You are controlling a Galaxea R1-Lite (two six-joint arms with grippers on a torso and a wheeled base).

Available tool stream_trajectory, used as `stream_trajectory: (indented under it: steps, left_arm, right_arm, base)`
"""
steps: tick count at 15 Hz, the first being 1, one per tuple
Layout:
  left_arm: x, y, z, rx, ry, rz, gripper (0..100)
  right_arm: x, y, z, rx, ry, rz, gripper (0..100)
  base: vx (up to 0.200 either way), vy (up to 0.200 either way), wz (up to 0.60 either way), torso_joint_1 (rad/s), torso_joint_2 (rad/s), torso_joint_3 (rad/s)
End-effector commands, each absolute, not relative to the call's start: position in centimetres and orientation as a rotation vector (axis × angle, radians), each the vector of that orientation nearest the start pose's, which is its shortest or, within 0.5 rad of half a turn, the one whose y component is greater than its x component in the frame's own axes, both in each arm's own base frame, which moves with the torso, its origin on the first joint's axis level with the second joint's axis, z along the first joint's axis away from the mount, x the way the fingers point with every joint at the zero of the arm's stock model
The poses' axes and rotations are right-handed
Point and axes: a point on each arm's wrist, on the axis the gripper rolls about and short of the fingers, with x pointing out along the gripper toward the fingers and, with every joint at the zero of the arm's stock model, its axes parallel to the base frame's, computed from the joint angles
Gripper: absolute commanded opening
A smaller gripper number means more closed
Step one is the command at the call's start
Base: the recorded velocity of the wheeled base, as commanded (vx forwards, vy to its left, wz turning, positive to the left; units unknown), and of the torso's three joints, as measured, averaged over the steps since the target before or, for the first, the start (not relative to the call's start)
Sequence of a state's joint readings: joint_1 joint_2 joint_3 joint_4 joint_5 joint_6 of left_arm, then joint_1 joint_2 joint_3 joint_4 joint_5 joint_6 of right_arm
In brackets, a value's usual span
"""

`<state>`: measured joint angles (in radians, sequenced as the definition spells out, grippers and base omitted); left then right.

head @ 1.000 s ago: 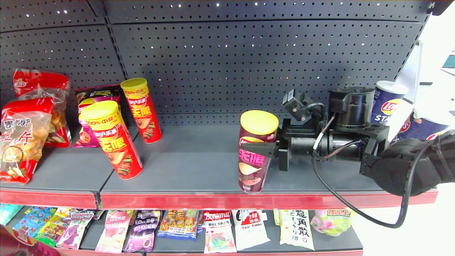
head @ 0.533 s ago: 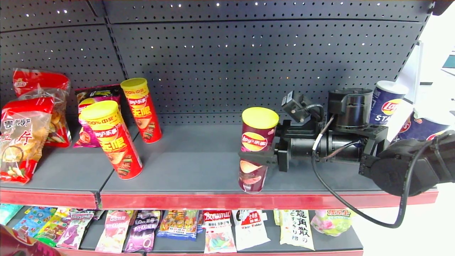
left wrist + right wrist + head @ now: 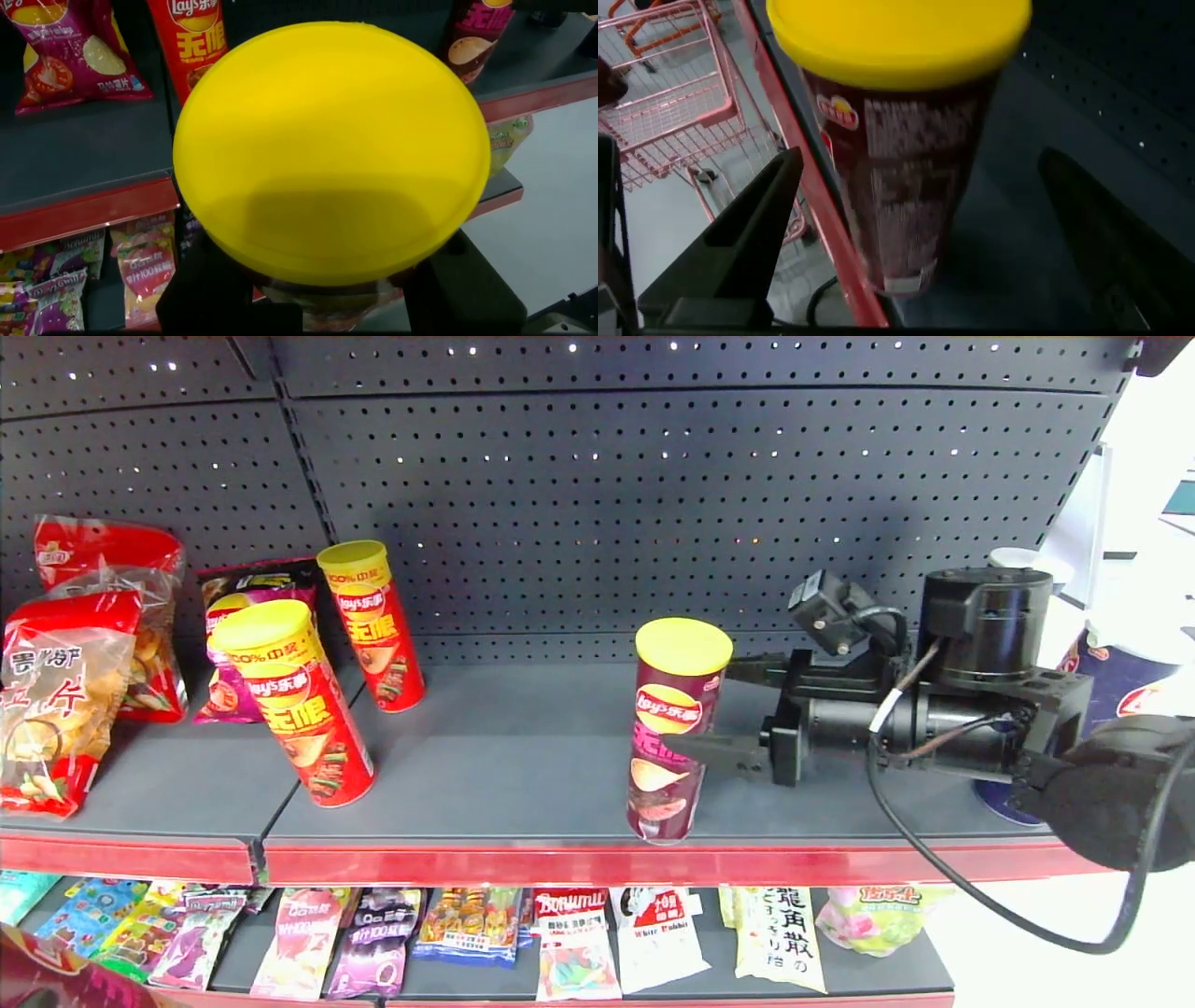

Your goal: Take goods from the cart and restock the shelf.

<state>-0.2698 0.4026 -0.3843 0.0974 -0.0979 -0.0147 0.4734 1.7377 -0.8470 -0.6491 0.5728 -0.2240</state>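
At your far left, the left claw (image 3: pixel 318 299) pinches a spare can (image 3: pixel 332 149), dark fingers pressing in under its yellow lid. That lid blocks most of the wrist view, so you cannot make out the can's body or how deep the grip sits. On the shelf (image 3: pixel 523 747), the snack bags (image 3: pixel 65 691) lean at the left end, with two red cans (image 3: pixel 294 700) just right of them, one nearer the front and one farther back. Well right of those, the maroon can (image 3: pixel 674 737) stands upright near the shelf's red front lip (image 3: pixel 560 863), its long axis vertical. The right claw (image 3: pixel 719 705) comes in level from the can's right, spread wide, one finger toward the front and one toward the back wall. The right wrist view shows a gap on each side. The can looks placed, so any withdrawal should probably run straight back to the right, since a sideways drift could tip it over the lip. Behind the right arm, a blue tub (image 3: pixel 1111 681) is mostly hidden. The pink cart (image 3: pixel 663 84) is cut off at the frame edge, its contents unseen.
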Motion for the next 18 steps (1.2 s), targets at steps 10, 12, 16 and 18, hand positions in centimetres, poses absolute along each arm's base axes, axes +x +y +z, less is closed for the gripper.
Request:
stream_trajectory:
  steps: [10, 12, 16, 18]
  left_arm:
    - [2.0, -0.9, 19.9, -0.006, 0.109, -0.435, 0]
    - [2.5, -1.1, 20.1, -0.006, 0.111, -0.462, 0]
    - [2.6, -1.3, 20.0, -0.009, 0.121, -0.494, 0]
    - [2.6, -1.2, 20.0, -0.009, 0.118, -0.494, 0]
  right_arm:
    - [7.8, 3.2, 18.6, -0.168, -0.074, 0.505, 100]
    - [4.1, 1.2, 17.4, -0.128, -0.109, 0.303, 100]
    - [-1.2, -0.6, 15.2, -0.101, 0.019, 0.009, 100]
    - [-2.5, -0.8, 13.6, -0.108, 0.075, -0.112, 100]
  base:
    - [0.000, 0.000, 0.00, 0.000, 0.00, 0.000]
    - [0.000, 0.000, 0.00, 0.000, 0.00, 0.000]
    - [0.000, 0.000, 0.00, 0.000, 0.00, 0.000]
    - [0.000, 0.000, 0.00, 0.000, 0.00, 0.000]
